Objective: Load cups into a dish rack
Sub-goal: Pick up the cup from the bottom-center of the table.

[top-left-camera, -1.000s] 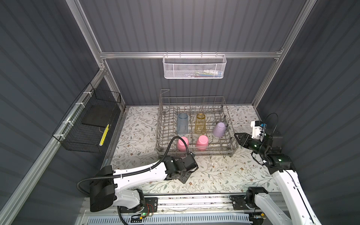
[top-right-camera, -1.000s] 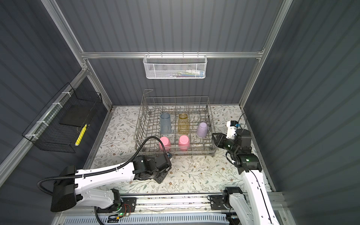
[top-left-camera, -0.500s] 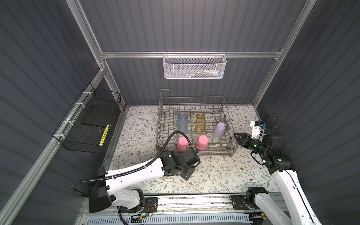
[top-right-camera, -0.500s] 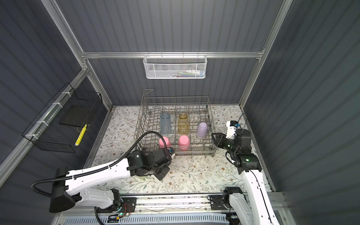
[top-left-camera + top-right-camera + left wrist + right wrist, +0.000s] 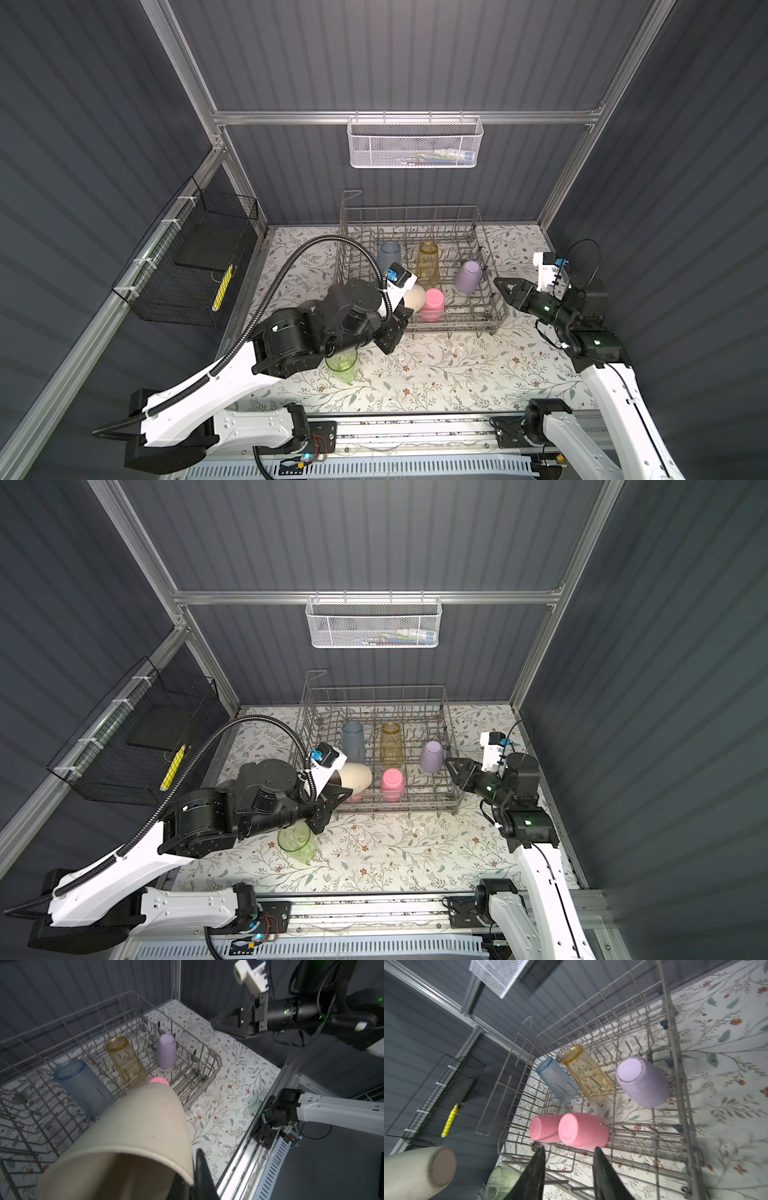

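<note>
My left gripper (image 5: 400, 316) (image 5: 194, 1167) is shut on the rim of a beige cup (image 5: 415, 297) (image 5: 355, 776) (image 5: 133, 1122), held tilted in the air over the front left corner of the grey dish rack (image 5: 415, 210) (image 5: 374, 690). Blue (image 5: 390, 254), amber (image 5: 428, 259), lavender (image 5: 469, 276) and pink (image 5: 432, 303) cups stand upside down in the rack. The right wrist view shows two pink cups (image 5: 542, 1130) (image 5: 581, 1131). A green cup (image 5: 343, 365) (image 5: 297, 841) stands mouth up on the table under the left arm. My right gripper (image 5: 500, 284) (image 5: 569, 1148) hangs open and empty at the rack's right side.
A white mesh basket (image 5: 415, 143) hangs on the back wall. A black wire basket (image 5: 187, 266) with a yellow item hangs on the left wall. The floral table cover (image 5: 436, 374) runs in front of the rack to the metal rail (image 5: 415, 428).
My left gripper has risen from the table toward the rack's front left corner with the beige cup. The green cup now shows below the arm. The right arm has stayed put.
</note>
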